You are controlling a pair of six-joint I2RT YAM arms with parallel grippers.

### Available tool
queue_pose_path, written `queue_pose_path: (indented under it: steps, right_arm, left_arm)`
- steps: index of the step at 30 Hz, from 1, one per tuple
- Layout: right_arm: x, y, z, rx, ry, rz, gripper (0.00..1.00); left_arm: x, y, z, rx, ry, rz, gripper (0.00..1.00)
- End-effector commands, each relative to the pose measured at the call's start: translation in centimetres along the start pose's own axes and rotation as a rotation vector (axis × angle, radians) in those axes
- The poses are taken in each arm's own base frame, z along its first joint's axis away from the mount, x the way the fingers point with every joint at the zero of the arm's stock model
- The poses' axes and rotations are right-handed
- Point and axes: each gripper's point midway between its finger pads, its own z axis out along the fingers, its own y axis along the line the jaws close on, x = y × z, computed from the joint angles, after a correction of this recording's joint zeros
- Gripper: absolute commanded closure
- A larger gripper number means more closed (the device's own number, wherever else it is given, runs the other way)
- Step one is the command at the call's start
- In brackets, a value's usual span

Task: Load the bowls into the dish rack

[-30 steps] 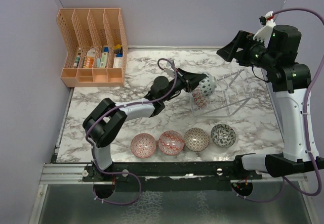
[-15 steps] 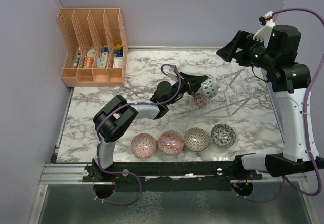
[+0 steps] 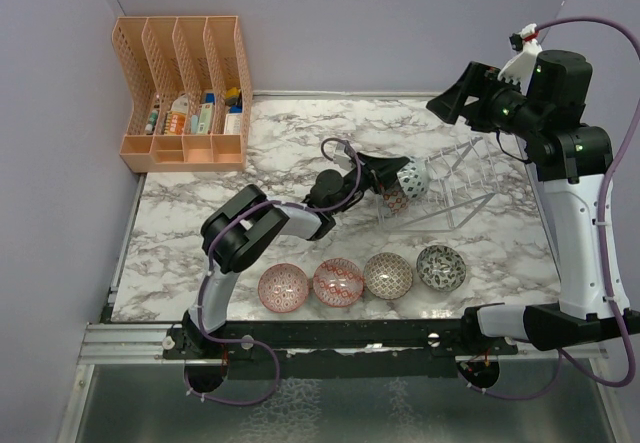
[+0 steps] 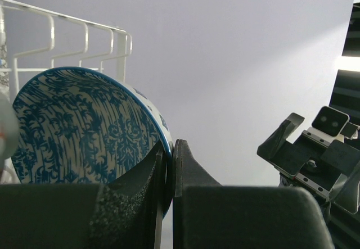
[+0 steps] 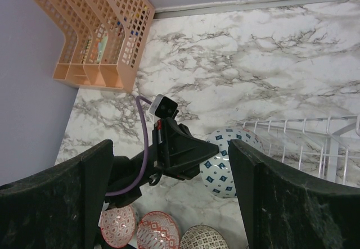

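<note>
1. Looked like you were partway through loading the second bowl. The blue bowl [image 3: 412, 175] was up on edge at the left end of the dish rack [image 3: 465, 188], just beside a red-patterned bowl [image 3: 395, 201] that seemed to be already slotted in there.
2. Your left gripper [image 4: 169, 154] was pinched down narrow on the blue bowl's rim, one finger inside and one outside. Looked like a solid hold in the wrist view.
3. Couldn't tell if the bowl was actually seated between the prongs or just hanging over them.
4. Next move, my guess: ease it down into a free slot, then let go and back out to the left without clipping the red one.
5. Your right gripper [image 3: 455, 98] hung high over the rack's far-right side, jaws spread wide with nothing in them.
6. Four more bowls [image 3: 388, 275] sat in a row along the near edge of the table [image 3: 290, 138], well apart from the rack.
</note>
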Motion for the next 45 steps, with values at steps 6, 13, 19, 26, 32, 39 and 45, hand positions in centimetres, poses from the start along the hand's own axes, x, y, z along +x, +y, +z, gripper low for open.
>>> queue_pose_path:
  steps: [6, 13, 19, 26, 32, 39, 45]
  right_arm:
    - [0.1, -0.5, 0.0, 0.011, 0.007, -0.021, 0.17]
    - [0.2, -0.4, 0.2, 0.003, 0.011, -0.024, 0.17]
    - [0.4, -0.3, 0.3, -0.010, 0.021, -0.024, 0.17]
    - [0.9, -0.4, 0.5, -0.014, 0.035, -0.022, 0.17]
    - [1.2, -0.4, 0.6, -0.019, 0.043, -0.021, 0.17]
    - [1.4, -0.5, 0.7, -0.020, 0.049, -0.020, 0.17]
    - [1.7, -0.7, 0.7, -0.013, 0.052, -0.020, 0.17]
  left_arm:
    - [0.1, -1.5, 0.2, 0.122, 0.014, -0.032, 1.00]
    - [-0.2, -0.3, 0.6, 0.086, 0.017, -0.032, 1.00]
    - [-0.6, 0.5, 1.2, 0.060, 0.016, -0.023, 1.00]
    - [-1.4, 0.7, 1.9, 0.052, 0.016, -0.005, 1.00]
    - [-1.7, 1.9, 1.7, 0.008, 0.031, -0.005, 1.00]
    - [-1.5, 3.9, 1.9, -0.059, 0.068, -0.005, 0.93]
    - [-1.5, 4.9, 1.8, -0.106, 0.073, 0.009, 0.88]
